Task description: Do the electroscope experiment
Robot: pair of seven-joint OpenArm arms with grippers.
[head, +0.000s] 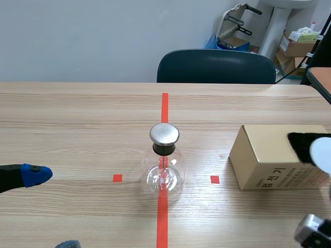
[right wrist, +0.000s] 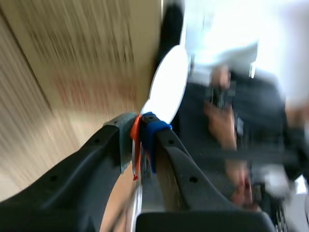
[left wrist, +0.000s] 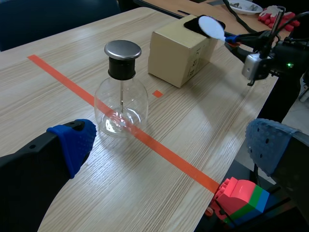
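The glass flask (head: 163,170) stands on the bench (head: 77,113) astride the red tape, within both arms' reach. The right jaws clench a white paddle (head: 321,154) over the cardboard box (head: 264,150) (probably charging it); the left jaws hang released.

We see a tabletop (head: 77,119) of pale wood grain, smooth and matt. The flask (head: 163,173) is clear, glossy glass. Its cap (head: 164,134) is brushed metal with a dull sheen. The box (head: 269,155) is plain matt cardboard. The white disc (left wrist: 211,26) looks like smooth plastic. The left gripper (left wrist: 171,142) has rubbery, dotted blue pads (left wrist: 72,140), and the toy bricks (left wrist: 239,195) are shiny plastic.
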